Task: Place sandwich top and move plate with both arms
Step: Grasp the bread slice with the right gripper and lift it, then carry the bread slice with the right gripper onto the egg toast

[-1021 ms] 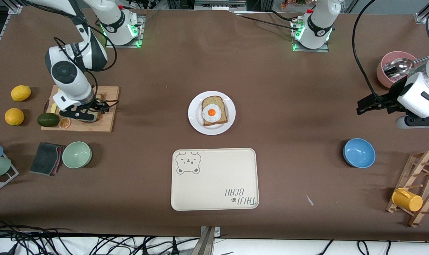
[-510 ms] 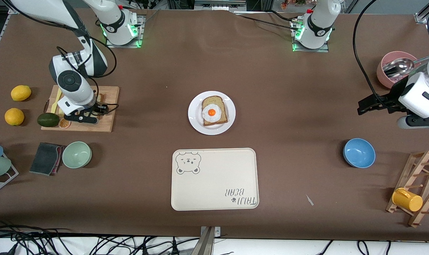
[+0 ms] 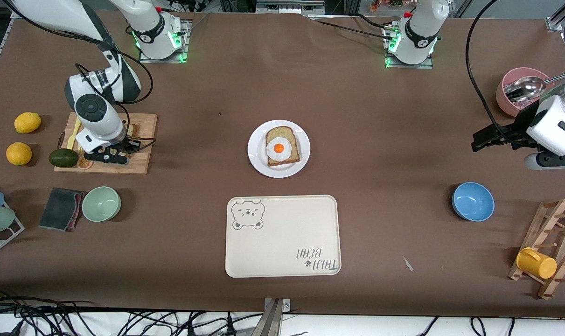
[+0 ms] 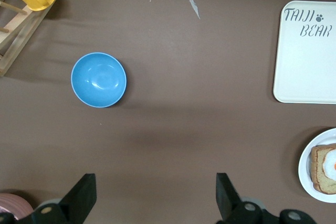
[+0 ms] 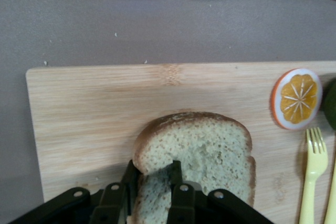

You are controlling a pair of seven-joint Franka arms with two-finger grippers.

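Nearest the front camera lay the bear-print tray (image 3: 282, 235), bare. Just farther, the plate (image 3: 259, 161) sat mid-table, carrying only the egg-topped slice (image 3: 282, 145), so neither the topping nor the move was done. Toward the right arm's end, the sandwich top (image 5: 202, 153) lay on the cutting board (image 3: 140, 161), with the right gripper (image 5: 153, 182) pinched narrowly on the slice's edge; lifting looked next. The left gripper (image 4: 152, 195) waited, jaws wide and holding nothing, over bare table near the blue bowl (image 3: 472, 201).
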